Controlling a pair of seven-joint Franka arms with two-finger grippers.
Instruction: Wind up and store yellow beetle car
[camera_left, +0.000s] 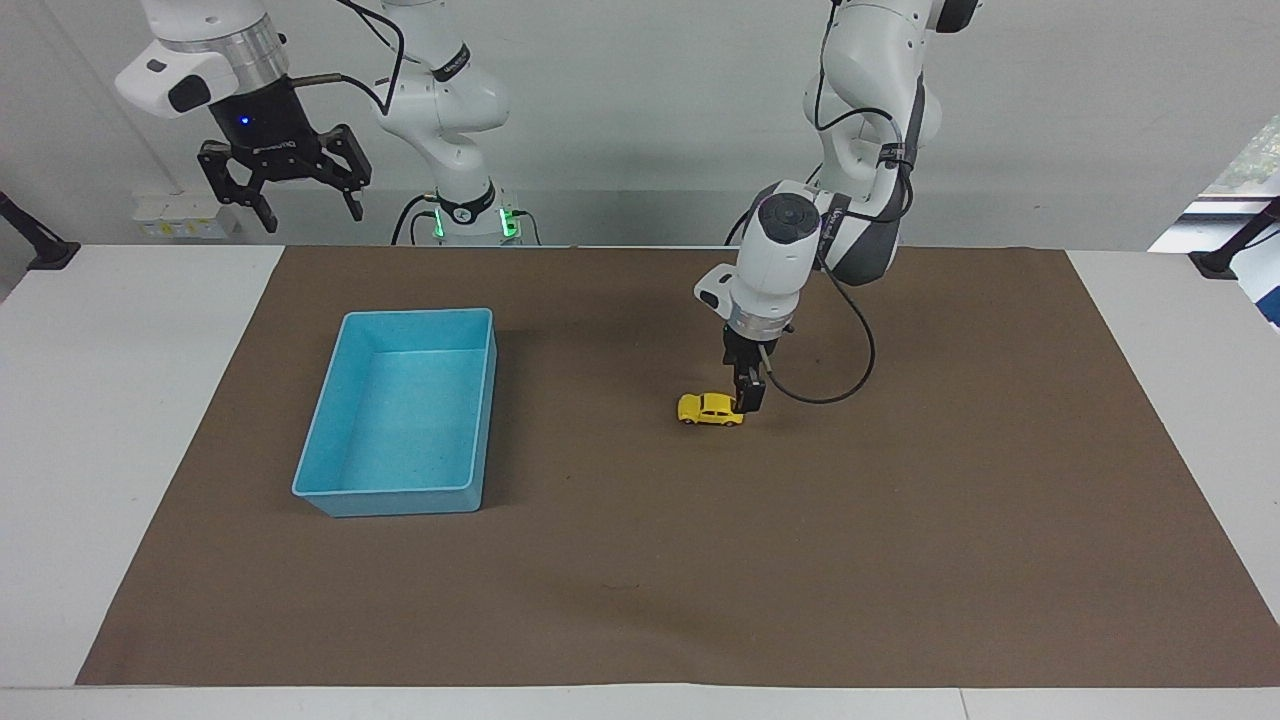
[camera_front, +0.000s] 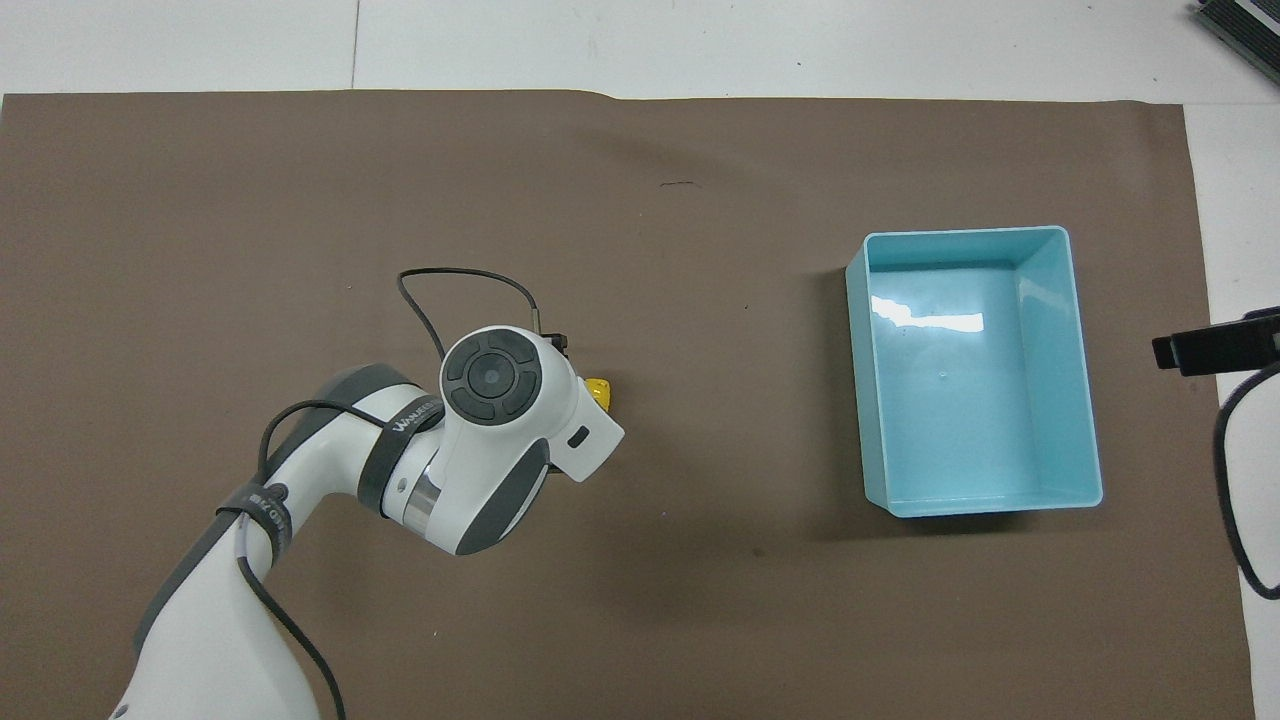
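Left claw (camera_left: 748, 400) is down right at the tail end of the yellow beetle car (camera_left: 709, 409); right claw (camera_left: 285, 190) hangs spread open above the desk's (camera_left: 120, 400) back corner, blue bin (camera_left: 340, 490) sits apart.

- White counter (camera_left: 130, 400) carries a brown mat (camera_left: 800, 560).
- On the mat: yellow beetle car (camera_left: 709, 409) just below the left hand (camera_left: 749, 393); blue bin (camera_left: 480, 420) well apart.

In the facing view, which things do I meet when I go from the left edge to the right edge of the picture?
Right tool, raised and open, apart from everything → blue bin on the brown mat → yellow beetle car → left tool, low at the car's end.
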